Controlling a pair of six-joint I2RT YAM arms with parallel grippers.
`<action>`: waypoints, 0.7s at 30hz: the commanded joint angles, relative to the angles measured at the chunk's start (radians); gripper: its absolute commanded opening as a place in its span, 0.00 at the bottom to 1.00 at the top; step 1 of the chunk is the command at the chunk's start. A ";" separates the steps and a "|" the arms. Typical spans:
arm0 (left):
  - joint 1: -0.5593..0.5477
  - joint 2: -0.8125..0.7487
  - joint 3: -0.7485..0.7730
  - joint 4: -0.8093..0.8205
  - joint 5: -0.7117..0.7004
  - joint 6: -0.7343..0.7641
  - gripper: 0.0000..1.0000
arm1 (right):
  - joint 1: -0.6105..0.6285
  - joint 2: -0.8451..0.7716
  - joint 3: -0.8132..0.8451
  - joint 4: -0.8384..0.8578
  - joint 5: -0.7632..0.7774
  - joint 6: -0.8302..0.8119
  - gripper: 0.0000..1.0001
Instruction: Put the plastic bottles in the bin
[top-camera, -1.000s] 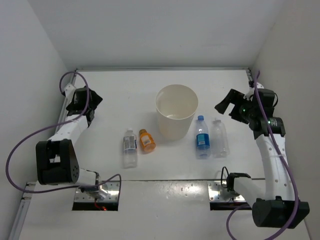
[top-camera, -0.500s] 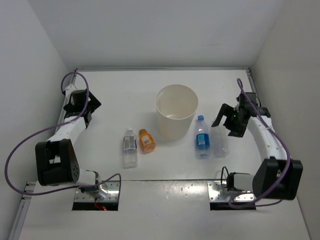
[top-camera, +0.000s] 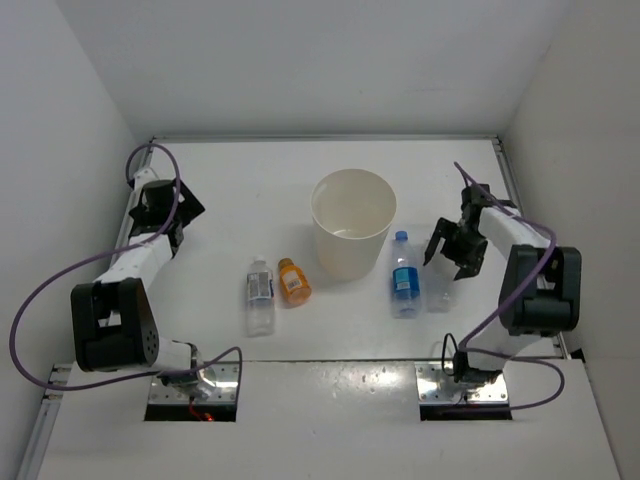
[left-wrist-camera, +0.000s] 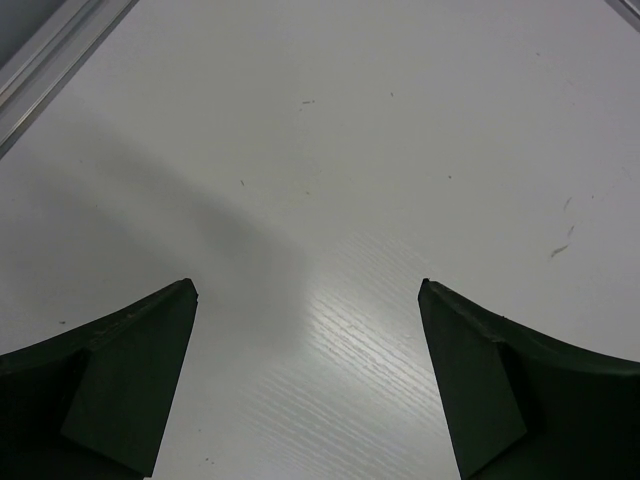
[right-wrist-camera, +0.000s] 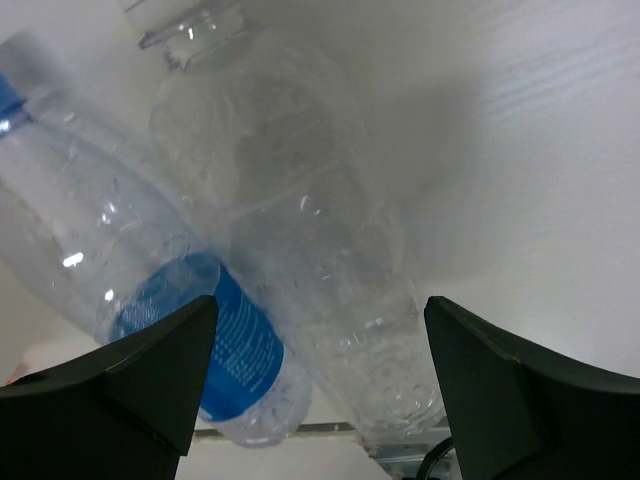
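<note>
A: Status, your right gripper (right-wrist-camera: 320, 300)?
B: Spread wide over the plain bottle (right-wrist-camera: 300, 200), which lies beside the blue-label bottle (top-camera: 404, 275), right of the bin (top-camera: 350, 255).
A: And your left gripper (left-wrist-camera: 305, 285)?
B: Wide too, above the table (left-wrist-camera: 400, 120), far left. Your white-label bottle (top-camera: 260, 290) and orange bottle (top-camera: 294, 281) lie left of the bin.

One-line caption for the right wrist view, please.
Open right gripper poised over the plain clear plastic bottle, blue-labelled clear bottle lying alongside on the white table.

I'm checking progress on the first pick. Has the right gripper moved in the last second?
Yes. The right gripper has shifted toward the near table edge and nearer the bin, now open over the plain clear bottle.
</note>
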 joint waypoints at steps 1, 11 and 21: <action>0.009 0.001 -0.015 0.037 0.028 0.034 1.00 | 0.007 0.101 0.093 0.012 0.034 -0.021 0.83; 0.018 0.001 -0.024 0.047 0.017 0.043 1.00 | -0.013 0.231 0.116 0.001 0.019 -0.090 0.35; 0.029 0.001 -0.024 0.059 0.049 0.092 1.00 | -0.024 -0.118 0.545 -0.036 0.009 -0.048 0.17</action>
